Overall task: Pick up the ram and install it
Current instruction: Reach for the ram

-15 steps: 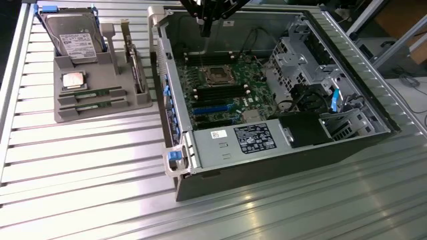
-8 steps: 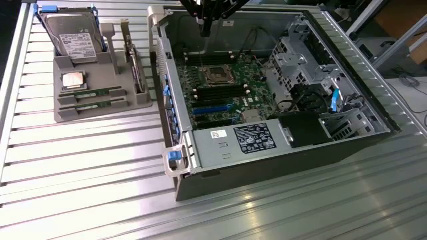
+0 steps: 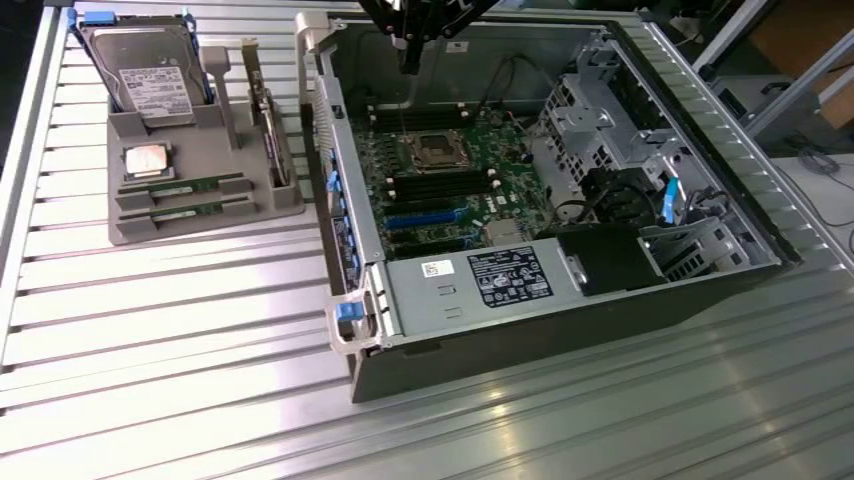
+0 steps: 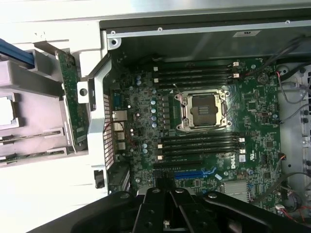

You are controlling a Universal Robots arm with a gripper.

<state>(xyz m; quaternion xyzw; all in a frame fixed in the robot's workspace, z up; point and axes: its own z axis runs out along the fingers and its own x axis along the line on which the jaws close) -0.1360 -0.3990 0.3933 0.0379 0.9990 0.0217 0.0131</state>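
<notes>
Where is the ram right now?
On the exterior view's left, two ram sticks lie side by side in the gray holder, next to the silver processor chip and outside the open computer case.

The one mark I can make out is a white brand logo (image 4: 236, 161) printed on the green motherboard (image 4: 146, 111), just beside the black memory slots (image 4: 199, 145); it looks like "DELL". The black-and-white label (image 3: 514, 276) on the silver power supply box (image 3: 443, 305), the small white sticker (image 3: 434, 268) near it, and the white label (image 3: 154, 85) on the silver hard drive (image 3: 118, 45) all carry print too fine to read.
</notes>
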